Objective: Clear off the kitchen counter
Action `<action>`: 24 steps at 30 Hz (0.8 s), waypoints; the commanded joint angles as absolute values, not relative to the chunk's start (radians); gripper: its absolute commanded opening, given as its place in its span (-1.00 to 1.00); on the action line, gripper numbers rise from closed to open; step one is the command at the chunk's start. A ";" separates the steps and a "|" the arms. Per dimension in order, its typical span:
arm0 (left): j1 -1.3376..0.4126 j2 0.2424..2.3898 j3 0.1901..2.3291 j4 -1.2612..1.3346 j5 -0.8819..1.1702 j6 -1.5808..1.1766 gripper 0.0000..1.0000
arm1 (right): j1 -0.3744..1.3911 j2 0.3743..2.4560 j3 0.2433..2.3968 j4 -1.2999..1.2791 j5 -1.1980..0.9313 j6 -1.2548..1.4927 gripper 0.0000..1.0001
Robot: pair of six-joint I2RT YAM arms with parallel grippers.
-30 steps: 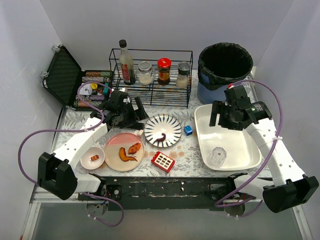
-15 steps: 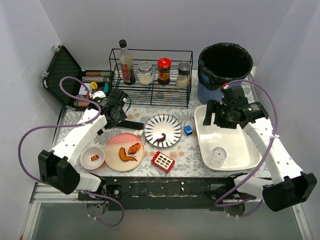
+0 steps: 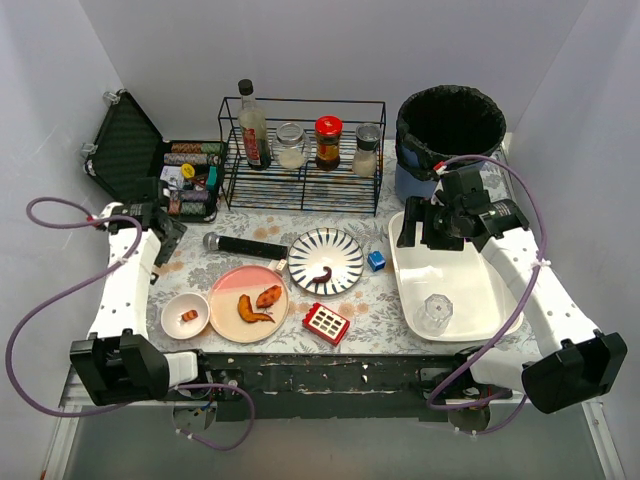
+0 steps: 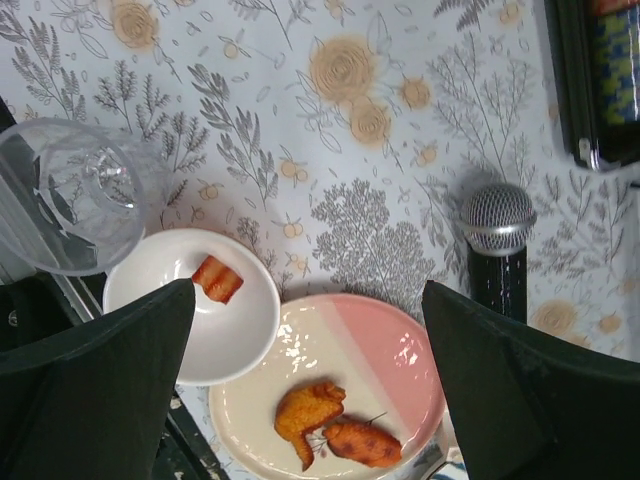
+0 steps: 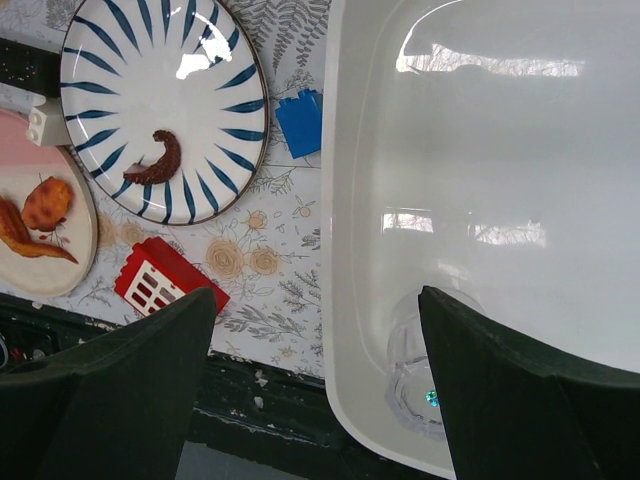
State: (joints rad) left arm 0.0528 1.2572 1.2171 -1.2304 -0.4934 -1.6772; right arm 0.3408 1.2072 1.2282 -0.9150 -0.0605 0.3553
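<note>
The kitchen counter (image 3: 375, 297) runs under everything, with the blue-striped plate (image 3: 326, 260) near its middle. Well left of that plate the left gripper (image 3: 165, 236) hangs with its fingers spread wide and nothing between them. A microphone (image 3: 245, 245) lies just left of the plate, and a pink-and-cream plate (image 3: 249, 303) of fried pieces sits on its near-left side. Right of the striped plate, the right gripper (image 3: 415, 225) hovers above the white tub (image 3: 470, 290), claws apart and empty. A blue brick (image 3: 376, 260) sits just beside the plate's right edge.
</note>
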 commanded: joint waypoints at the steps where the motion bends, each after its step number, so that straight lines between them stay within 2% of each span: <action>1: 0.197 1.229 1.166 -1.187 -0.437 -1.648 0.96 | 0.345 1.223 1.221 -0.867 -0.095 0.325 0.81; 7: 0.366 1.229 1.100 -1.161 -0.374 -1.624 0.96 | 0.344 1.241 1.235 -0.862 -0.104 0.314 0.81; 14: 0.446 1.238 1.014 -1.120 -0.308 -1.629 0.96 | 0.344 1.259 1.241 -0.862 -0.123 0.311 0.80; 24: 0.488 1.236 0.962 -1.094 -0.344 -1.618 0.92 | 0.345 1.262 1.230 -0.854 -0.147 0.324 0.78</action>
